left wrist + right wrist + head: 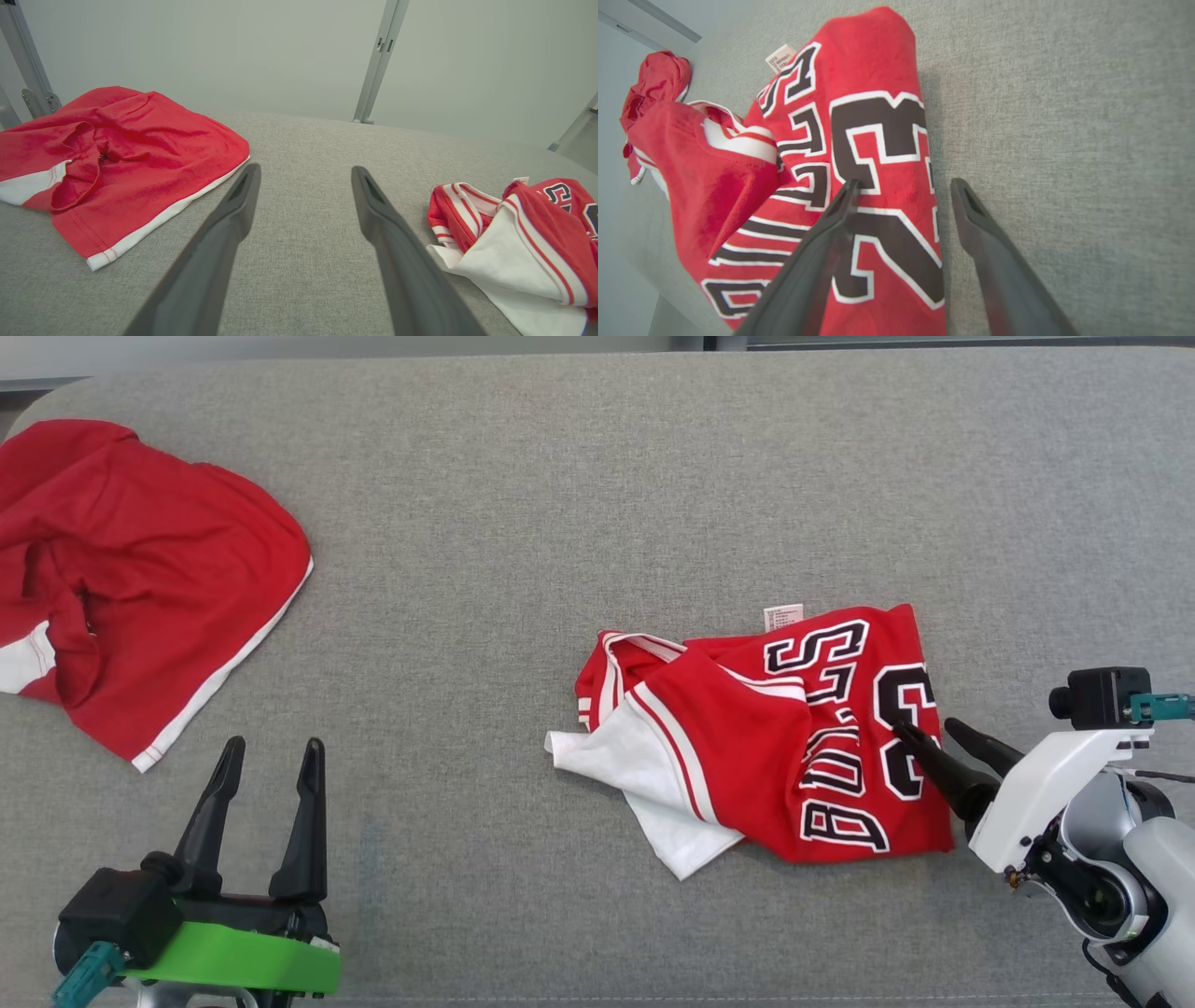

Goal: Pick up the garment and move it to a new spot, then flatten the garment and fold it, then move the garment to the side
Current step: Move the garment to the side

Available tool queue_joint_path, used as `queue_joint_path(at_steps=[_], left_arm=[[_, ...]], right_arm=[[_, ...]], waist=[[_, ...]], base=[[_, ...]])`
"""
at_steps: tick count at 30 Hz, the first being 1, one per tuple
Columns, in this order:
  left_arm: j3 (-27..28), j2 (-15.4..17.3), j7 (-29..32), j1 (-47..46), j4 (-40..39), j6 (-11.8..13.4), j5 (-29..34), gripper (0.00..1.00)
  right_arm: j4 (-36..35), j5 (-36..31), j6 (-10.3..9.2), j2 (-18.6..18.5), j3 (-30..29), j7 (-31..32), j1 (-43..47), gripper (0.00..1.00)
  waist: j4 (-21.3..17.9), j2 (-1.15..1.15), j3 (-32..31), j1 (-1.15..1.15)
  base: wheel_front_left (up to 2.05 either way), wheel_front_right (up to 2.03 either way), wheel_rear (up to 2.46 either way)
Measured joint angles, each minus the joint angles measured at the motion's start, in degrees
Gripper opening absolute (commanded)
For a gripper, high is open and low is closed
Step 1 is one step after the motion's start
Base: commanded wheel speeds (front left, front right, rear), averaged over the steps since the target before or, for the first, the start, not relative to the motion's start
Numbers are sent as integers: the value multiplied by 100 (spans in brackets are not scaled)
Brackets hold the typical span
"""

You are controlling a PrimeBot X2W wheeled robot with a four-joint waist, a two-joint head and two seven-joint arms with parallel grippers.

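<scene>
Grey woven cloth covers a broad padded surface (597,476) with rounded far corners, seen from the head view.

At the far left lies a crumpled red shirt (159,588) of soft knit with a white band along its hem.

At the lower left, the left gripper (273,747) hovers over bare cloth, its two long dark tapered fingers spread apart and holding nothing.

Right of centre lies the basketball jersey (756,747), bunched and partly folded over itself. Its long axis runs left to right. Its left end shows white lining and red-and-white striped trim. Its right part shows black, white-edged letters and numerals turned sideways. A small white label (782,616) sticks out at its far edge.

At the right, the right gripper (926,725) reaches in from the lower right with its fingers apart. One fingertip is over the numerals and the other over grey cloth just past the jersey's right edge. Whether they touch cannot be told.
</scene>
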Motion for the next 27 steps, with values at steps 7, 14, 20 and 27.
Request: queue_joint_path(at_steps=[7, 14, 20, 27], left_arm=[[14, -14, 0, -1, 21, 0, -1, 100], [-80, -60, 0, -14, 112, -32, 0, 100], [-133, -111, 0, -112, 146, -48, -1, 100], [-75, -186, 0, -138, 225, -49, -2, 100]], right_arm=[[381, 137, 93, 18, -11, 26, -2, 100], [692, 1116, 302, 616, -345, 80, -37, 93], [794, 1450, 521, 693, -467, 208, -85, 0], [641, 1317, 656, 352, -405, 413, -457, 0]], waist=[[80, 0, -3, 0], [193, 0, -23, 0], [332, 0, -57, 0], [425, 0, -184, 0]], base=[[0, 0, 0], [0, 0, 0], [0, 0, 0], [0, 0, 0]])
